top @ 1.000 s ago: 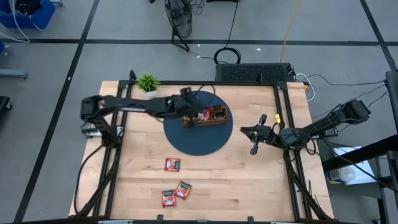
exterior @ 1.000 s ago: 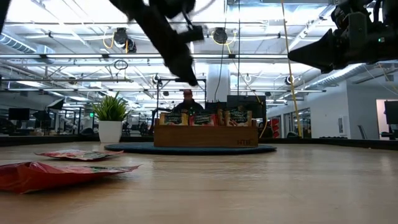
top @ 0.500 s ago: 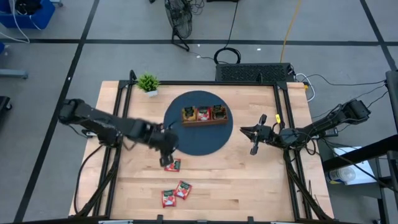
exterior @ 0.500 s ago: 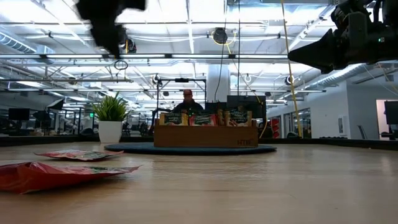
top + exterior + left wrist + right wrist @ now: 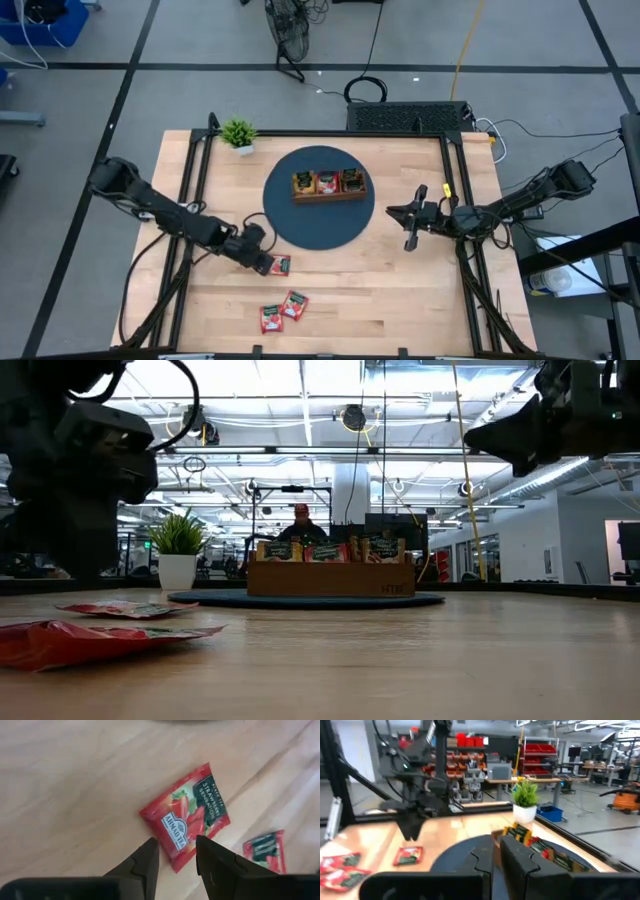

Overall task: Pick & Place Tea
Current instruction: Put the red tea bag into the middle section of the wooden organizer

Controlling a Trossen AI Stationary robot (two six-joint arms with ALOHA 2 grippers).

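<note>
Three red tea sachets lie flat on the wooden table: one point(image 5: 281, 265) just near of the mat, two point(image 5: 271, 318) point(image 5: 294, 304) toward the near edge. My left gripper point(image 5: 264, 263) is open and slants down at the first sachet point(image 5: 186, 816), its fingertips at that sachet's near edge; I see no touch. More tea stands upright in the brown wooden tray point(image 5: 327, 185). My right gripper point(image 5: 408, 218) waits shut, raised, right of the mat.
The tray sits on a round dark blue mat point(image 5: 320, 222) at the table's middle. A small potted plant point(image 5: 238, 133) stands at the far left corner. Black frame rails run along the table's left and right edges. Bare wood lies near and right of the sachets.
My left gripper has swung from over the tray toward the table's near left, come down and rolled its wrist, ending at the lone red sachet beside the mat. The sachets and the tray have not moved.
</note>
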